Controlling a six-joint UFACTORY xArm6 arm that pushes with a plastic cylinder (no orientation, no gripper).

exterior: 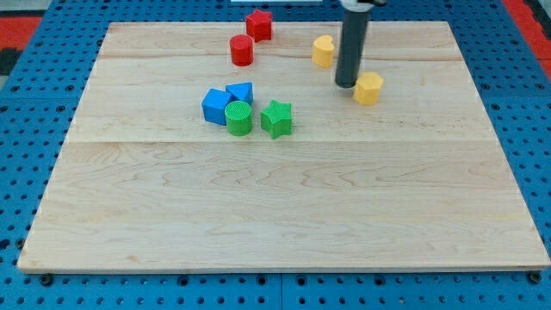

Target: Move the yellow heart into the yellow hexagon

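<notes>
The yellow heart (pixel 323 51) lies near the view's top, right of centre on the wooden board (pixel 284 207). The yellow hexagon (pixel 368 88) lies below and to the right of it, apart from it. My tip (pixel 346 84) stands between them, just left of the hexagon and close to touching it, below and right of the heart. The dark rod rises from the tip to the view's top edge.
A red star (pixel 258 25) and a red cylinder (pixel 242 50) lie at the top centre. Two blue blocks (pixel 216 105) (pixel 241 92), a green cylinder (pixel 238 118) and a green star (pixel 276 119) cluster at centre left.
</notes>
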